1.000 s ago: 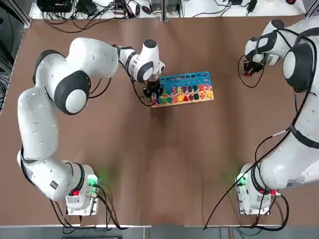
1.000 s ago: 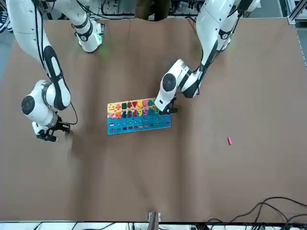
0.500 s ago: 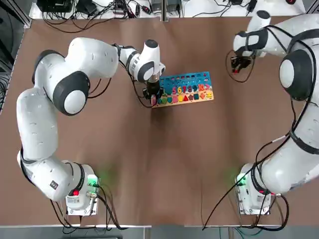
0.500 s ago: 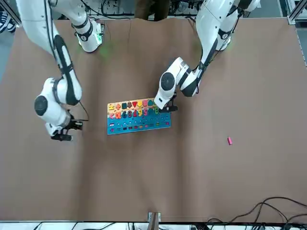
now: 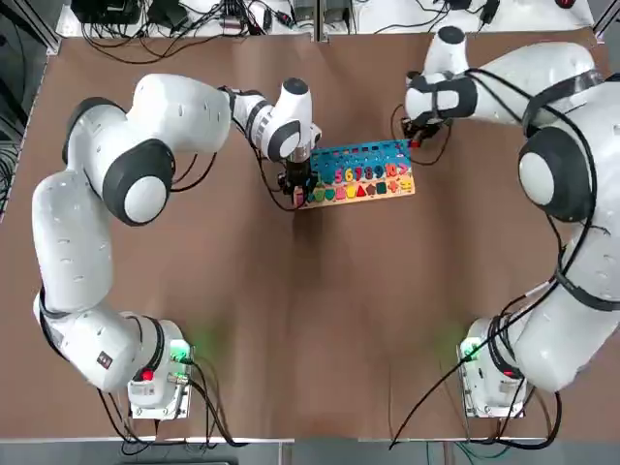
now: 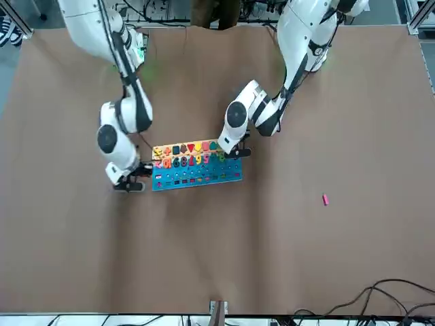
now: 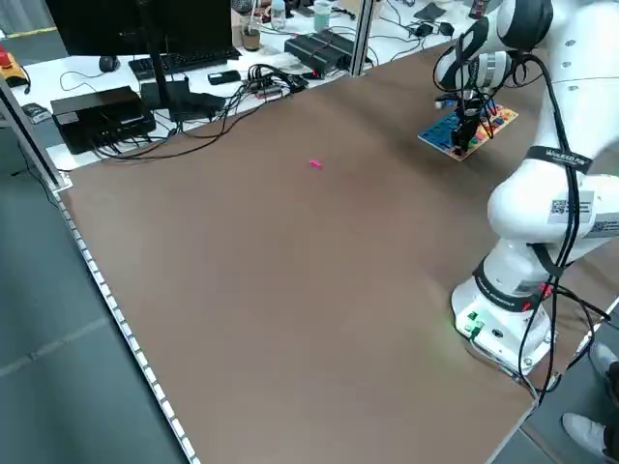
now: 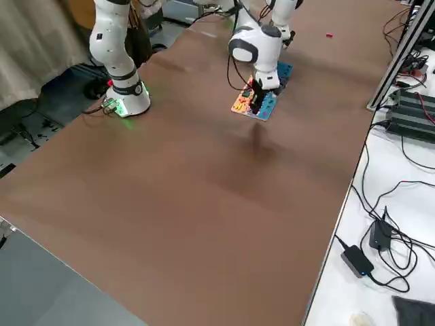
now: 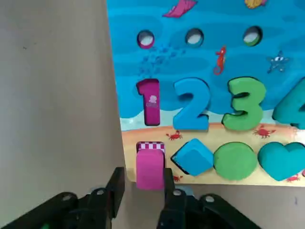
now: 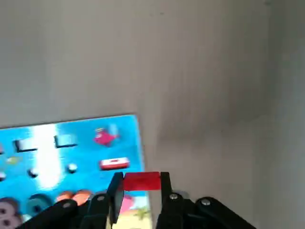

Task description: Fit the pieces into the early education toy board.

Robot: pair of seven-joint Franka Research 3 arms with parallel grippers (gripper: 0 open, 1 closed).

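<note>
Pink piece (image 9: 150,168) sits between the left gripper's open fingers at the board's (image 5: 360,171) tan corner; tilted, it could jam. The right gripper (image 10: 139,189), pinching a red piece (image 10: 141,181) over the opposite end, could nudge the board.

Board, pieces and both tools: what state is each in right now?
Board: flat on the table, most slots filled.
Left tool: open around a pink piece at the board's end.
Right tool: shut on a red piece over the board's other end.
Loose pink piece: lying on the table, far from the board.
</note>
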